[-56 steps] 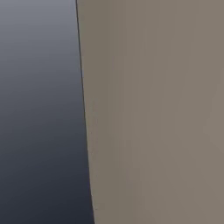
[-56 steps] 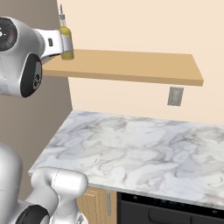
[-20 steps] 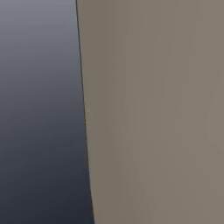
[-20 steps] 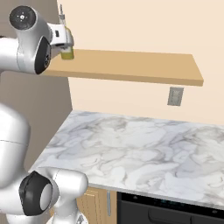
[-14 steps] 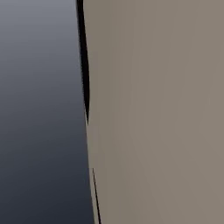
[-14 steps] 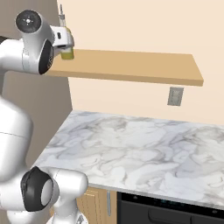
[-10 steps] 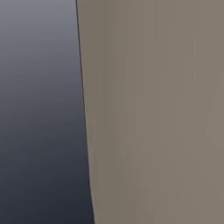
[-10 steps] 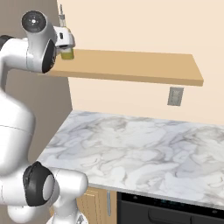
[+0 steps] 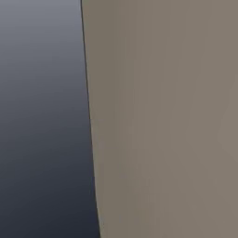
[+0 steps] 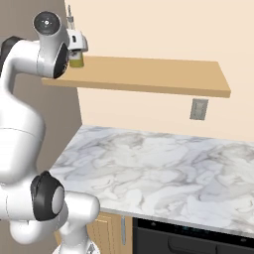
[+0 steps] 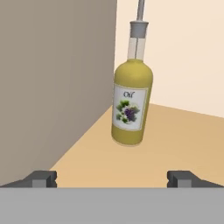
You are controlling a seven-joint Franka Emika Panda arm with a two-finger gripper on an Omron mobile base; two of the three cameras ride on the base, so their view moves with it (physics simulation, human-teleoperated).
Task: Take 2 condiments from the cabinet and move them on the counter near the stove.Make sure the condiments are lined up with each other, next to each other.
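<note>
Approach to the first condiment. I am holding my gripper [image 11: 112, 177] with its tips spread wide apart, facing the yellow oil bottle [image 11: 130, 105], which is standing upright on the wooden shelf [image 10: 149, 74] close to the grey side wall [image 11: 52, 78]. The bottle is tall and slim; a finger nudging it off-centre is likely to be tipping it against that wall or off the shelf edge onto the tabletop [image 10: 158, 173].
</note>
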